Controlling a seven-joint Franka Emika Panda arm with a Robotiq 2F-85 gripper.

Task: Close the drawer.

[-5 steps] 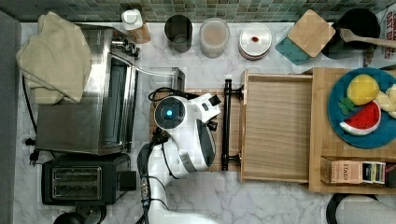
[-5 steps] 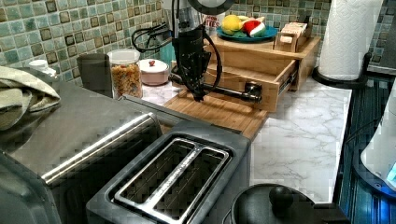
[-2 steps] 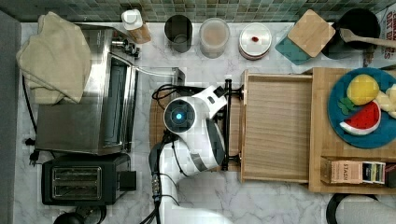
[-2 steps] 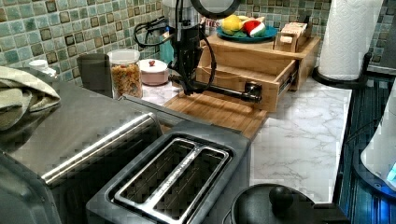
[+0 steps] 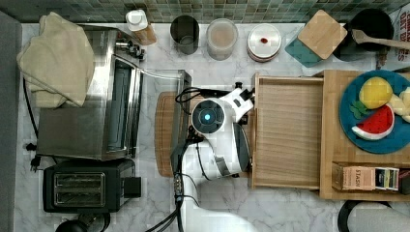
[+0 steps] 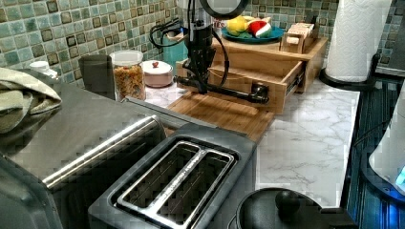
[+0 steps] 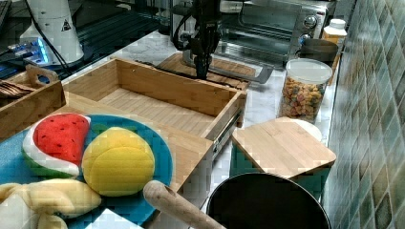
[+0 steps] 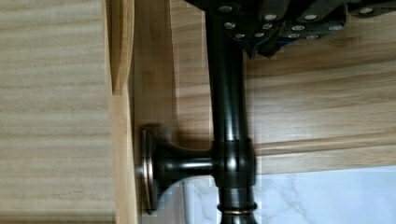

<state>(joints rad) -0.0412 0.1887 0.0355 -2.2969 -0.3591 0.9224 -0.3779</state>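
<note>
The drawer is a light-wood tray pulled out from under the wooden shelf; its grained bottom lies bare. It also appears as the drawer and the drawer. A black bar handle runs along its front on short posts. My gripper points down at that bar, on the side away from the drawer's inside. In the wrist view its fingers look closed together, resting against the bar and not wrapped around it. My gripper stands just outside the front wall.
A darker cutting board lies under my arm. The toaster oven has its door folded down next to it. A black toaster stands nearby. A blue plate of toy fruit sits on the shelf. Jars line the back wall.
My arm has swung toward the drawer front, to the top view's right, and the gripper now rests at the handle bar. The drawer has hardly shifted.
</note>
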